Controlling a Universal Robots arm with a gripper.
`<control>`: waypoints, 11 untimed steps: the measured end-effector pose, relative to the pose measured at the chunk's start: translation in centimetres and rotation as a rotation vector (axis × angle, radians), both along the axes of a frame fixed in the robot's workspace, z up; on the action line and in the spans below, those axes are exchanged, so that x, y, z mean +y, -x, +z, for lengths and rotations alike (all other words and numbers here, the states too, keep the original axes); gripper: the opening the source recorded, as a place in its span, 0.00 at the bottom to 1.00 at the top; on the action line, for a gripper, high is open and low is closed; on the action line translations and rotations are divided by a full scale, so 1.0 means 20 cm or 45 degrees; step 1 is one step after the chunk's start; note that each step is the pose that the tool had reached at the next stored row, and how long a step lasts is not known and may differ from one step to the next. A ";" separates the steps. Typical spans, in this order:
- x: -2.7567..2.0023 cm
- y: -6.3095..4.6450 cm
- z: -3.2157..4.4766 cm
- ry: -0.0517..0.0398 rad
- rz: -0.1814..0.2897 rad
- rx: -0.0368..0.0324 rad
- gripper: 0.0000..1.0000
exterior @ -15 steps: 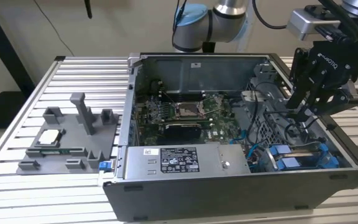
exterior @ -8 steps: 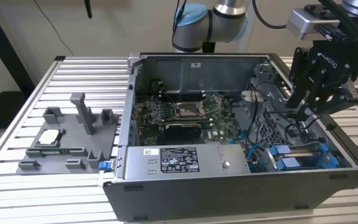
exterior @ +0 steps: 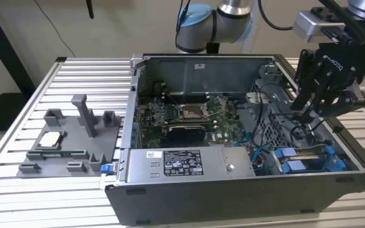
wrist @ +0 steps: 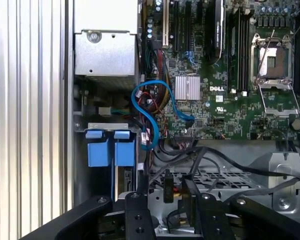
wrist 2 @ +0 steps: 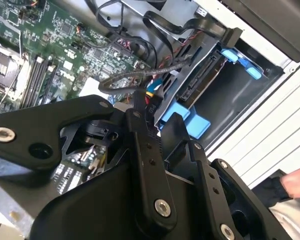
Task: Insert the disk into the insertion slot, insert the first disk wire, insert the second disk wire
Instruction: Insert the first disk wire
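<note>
Two of my fingers [wrist: 138,215] are standing apart, clamping nothing. A black plug [wrist: 167,189] with red and yellow wires is showing in the gap between them, and I cannot tell whether it is touching either finger. In the exterior view my gripper [exterior: 309,111] is hanging over the open computer case [exterior: 233,202], at about three o'clock from the green motherboard [exterior: 182,116]. In the first wrist view the disk [wrist: 124,150], clipped in its blue carrier, is sitting inside the insertion slot [wrist: 107,126], and a blue cable [wrist: 152,117] is looping just beside it. In the exterior view that blue carrier is lying at about six o'clock from my gripper and at three o'clock from the labelled power-supply box [exterior: 176,164].
</note>
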State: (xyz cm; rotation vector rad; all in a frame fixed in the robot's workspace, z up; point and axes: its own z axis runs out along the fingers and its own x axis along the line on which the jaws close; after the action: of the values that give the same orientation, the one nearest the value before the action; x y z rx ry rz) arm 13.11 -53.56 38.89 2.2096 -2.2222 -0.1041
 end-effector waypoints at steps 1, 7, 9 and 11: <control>0.000 0.00 -0.003 0.000 -0.001 0.0038 0.40; 0.000 0.00 -0.009 -0.024 -0.010 0.0121 0.25; 0.000 0.00 -0.009 -0.027 -0.011 0.0121 0.19; 0.000 0.00 -0.010 -0.027 -0.011 0.0121 0.19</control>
State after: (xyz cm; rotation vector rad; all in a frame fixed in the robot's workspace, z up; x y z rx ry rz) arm 13.12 -53.56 38.69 2.2055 -2.2364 -0.1385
